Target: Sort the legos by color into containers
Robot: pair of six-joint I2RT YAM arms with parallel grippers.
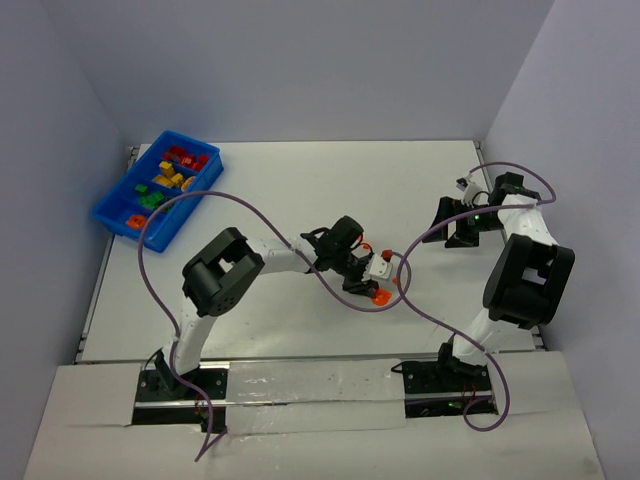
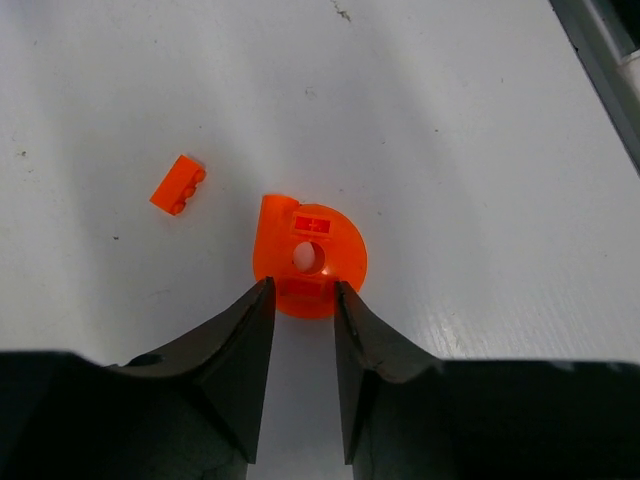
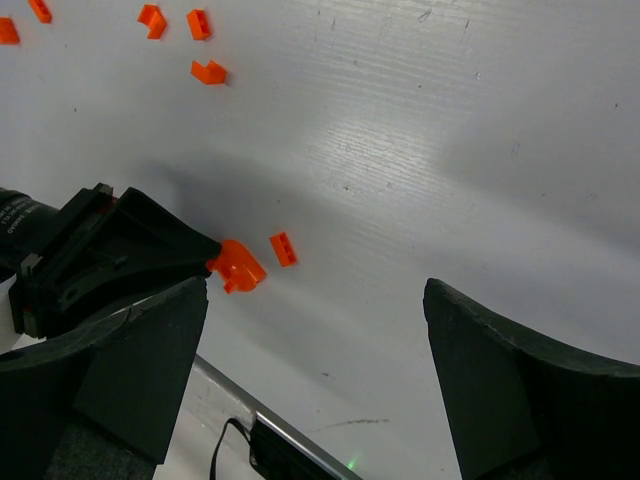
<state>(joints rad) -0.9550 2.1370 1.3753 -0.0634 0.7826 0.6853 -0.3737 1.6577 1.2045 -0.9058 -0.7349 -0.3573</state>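
Centrally in the overhead view, the left gripper (image 2: 300,292) reaches down to a translucent orange round plastic disc (image 2: 308,255) with a hole in its middle, lying flat on the white table (image 2: 450,120). The jaws stand narrowly apart, with the tips over the disc's near rim on either side; whether they touch it cannot be told. A small opaque orange plastic brick (image 2: 178,185) lies near the disc but apart from it, toward the upper left of the left wrist view. The right gripper (image 3: 312,300), at the right of the overhead view, is spread wide with nothing between its fingers. Loose orange bits (image 3: 207,72) sit along the upper left of the right wrist view. The blue rectangular plastic bin (image 1: 108,208), at the overhead view's upper left, holds bricks (image 1: 172,178), red, yellow, green and orange.
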